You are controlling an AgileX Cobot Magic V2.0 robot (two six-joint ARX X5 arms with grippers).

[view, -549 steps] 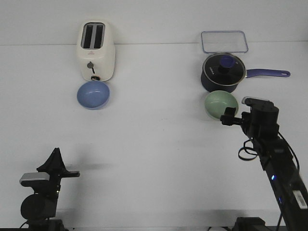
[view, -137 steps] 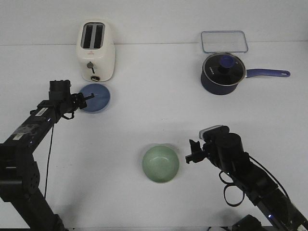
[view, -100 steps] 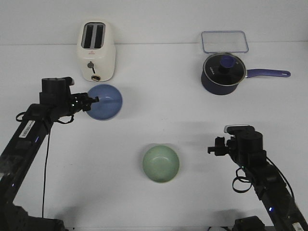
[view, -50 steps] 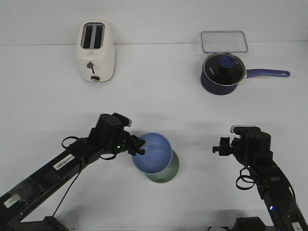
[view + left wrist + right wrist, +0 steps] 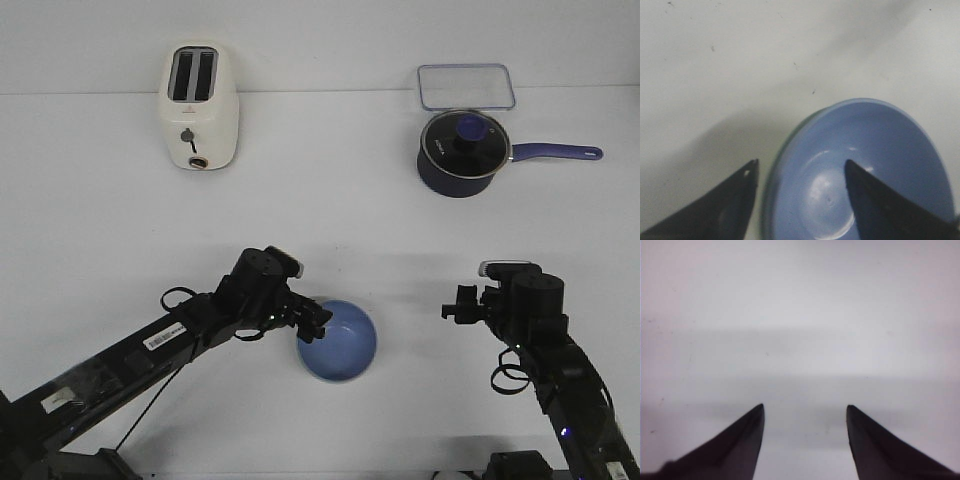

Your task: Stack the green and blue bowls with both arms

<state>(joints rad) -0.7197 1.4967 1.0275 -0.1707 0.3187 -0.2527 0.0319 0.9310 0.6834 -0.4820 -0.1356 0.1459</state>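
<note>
The blue bowl (image 5: 340,345) sits nested in the green bowl at the table's front centre. In the front view the green bowl is hidden under it. In the left wrist view the blue bowl (image 5: 865,165) fills the lower right, with only a thin green edge (image 5: 771,180) showing beside it. My left gripper (image 5: 318,322) is open at the bowl's left rim. In its wrist view (image 5: 800,167) one finger is outside the rim and one over the inside, neither pressing it. My right gripper (image 5: 450,310) is open and empty over bare table to the right (image 5: 805,410).
A cream toaster (image 5: 200,105) stands at the back left. A dark navy saucepan (image 5: 462,150) with a glass lid and long handle stands at the back right, with a clear container (image 5: 466,86) behind it.
My left arm carried the blue bowl from beside the toaster to the green bowl and lowered it in. The bowl sat tilted above the green one half a second ago. My right arm has drawn back from the green bowl.
</note>
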